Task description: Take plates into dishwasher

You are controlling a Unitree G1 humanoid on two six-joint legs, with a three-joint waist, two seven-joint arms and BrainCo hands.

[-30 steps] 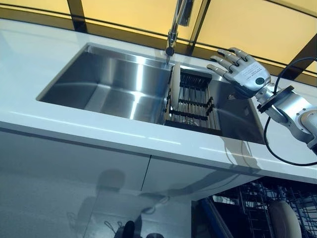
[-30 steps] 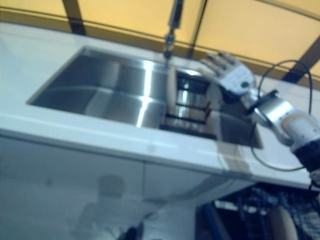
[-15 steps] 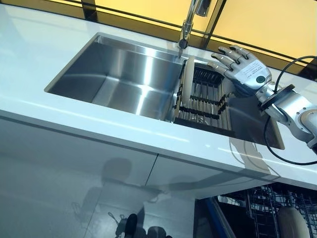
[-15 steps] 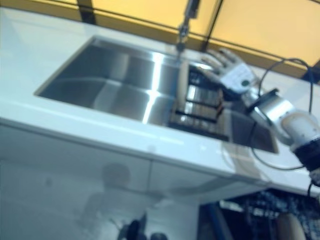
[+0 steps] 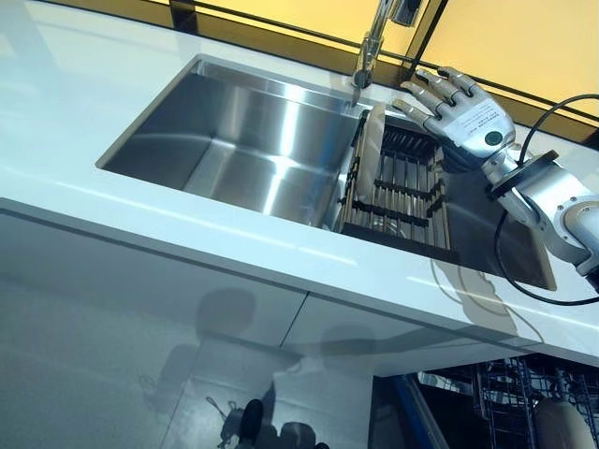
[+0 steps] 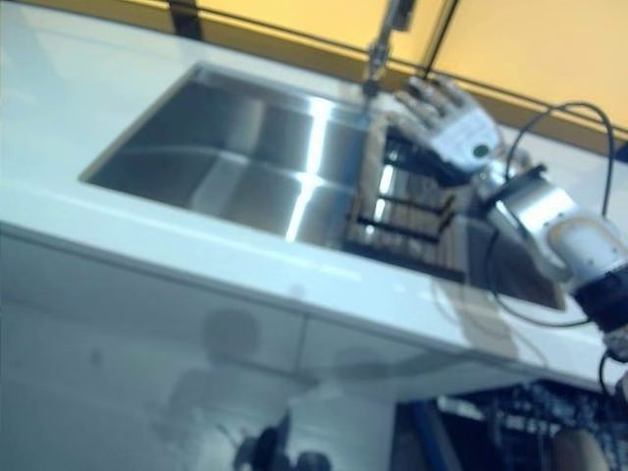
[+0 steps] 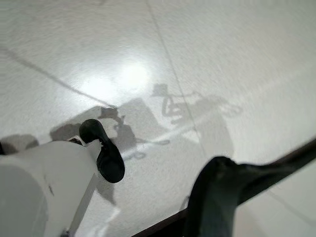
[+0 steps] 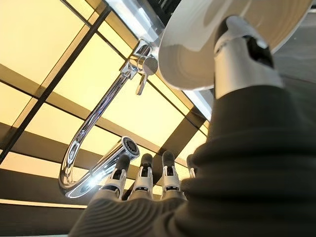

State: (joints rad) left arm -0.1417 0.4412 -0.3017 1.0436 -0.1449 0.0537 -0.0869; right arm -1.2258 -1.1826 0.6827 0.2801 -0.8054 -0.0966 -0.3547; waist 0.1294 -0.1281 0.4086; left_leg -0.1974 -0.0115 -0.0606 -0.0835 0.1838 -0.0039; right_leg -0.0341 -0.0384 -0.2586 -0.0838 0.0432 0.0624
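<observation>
Right hand fingers spread, empty, just beside plate upright in sink rack; another plate apparently already in dishwasher; left hand unseen.

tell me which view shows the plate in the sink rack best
The left eye view: the plate stands on edge in the dish rack, the open right hand beside it. The right eye view blurs it; the right wrist view shows its face close; the left wrist view misses it.
</observation>
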